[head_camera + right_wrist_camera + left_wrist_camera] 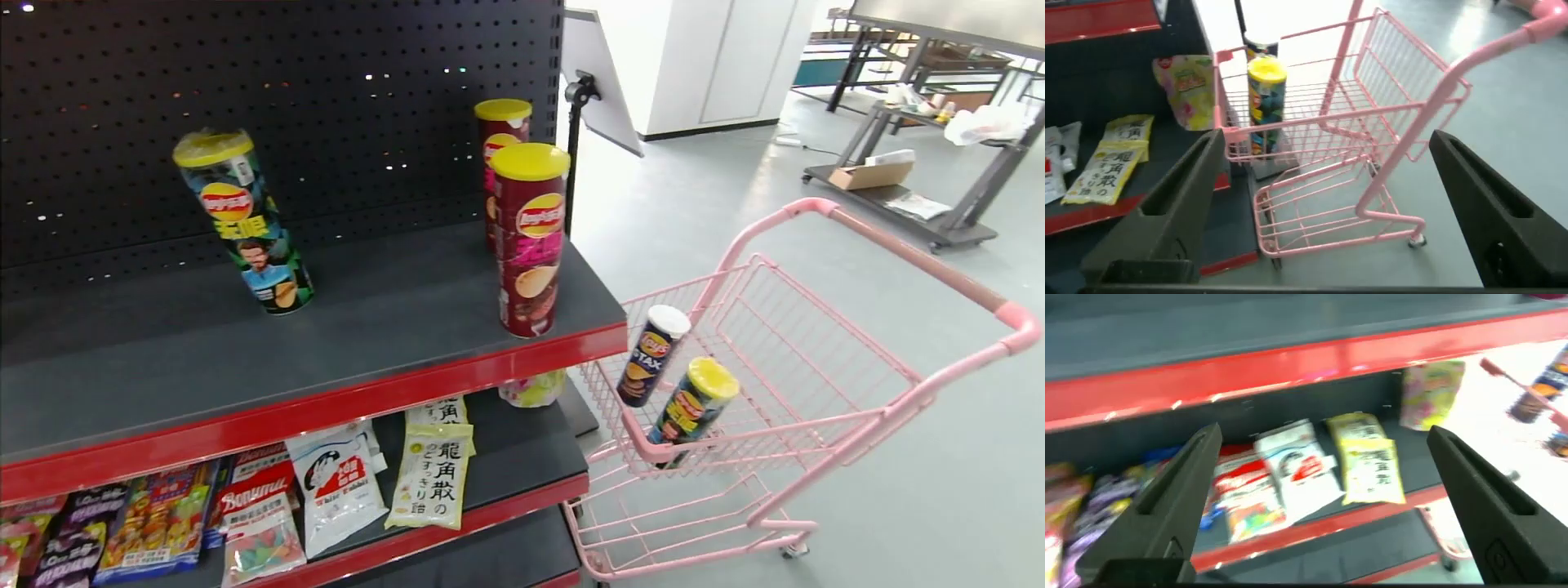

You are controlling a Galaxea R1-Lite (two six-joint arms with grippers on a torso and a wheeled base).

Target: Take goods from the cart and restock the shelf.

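A pink cart [816, 359] stands right of the shelf [326, 343] and holds two chip cans: a white-lidded dark one [653, 353] and a yellow-lidded one [694, 404]. On the shelf's top board stand a blue-green can [245, 224] at the left and two maroon cans [531, 241] at the right, one behind the other. My left gripper [1319, 498] is open, facing the lower shelf's snack bags [1290, 469]. My right gripper [1327, 204] is open, facing the cart [1372, 147] and its yellow-lidded can [1266, 98] from a distance.
Snack bags [343, 482] fill the lower shelf, with a pale bag [535, 388] at its right end. A stand with a board [592, 82] rises behind the shelf. Metal racks [931, 147] stand far right across open grey floor.
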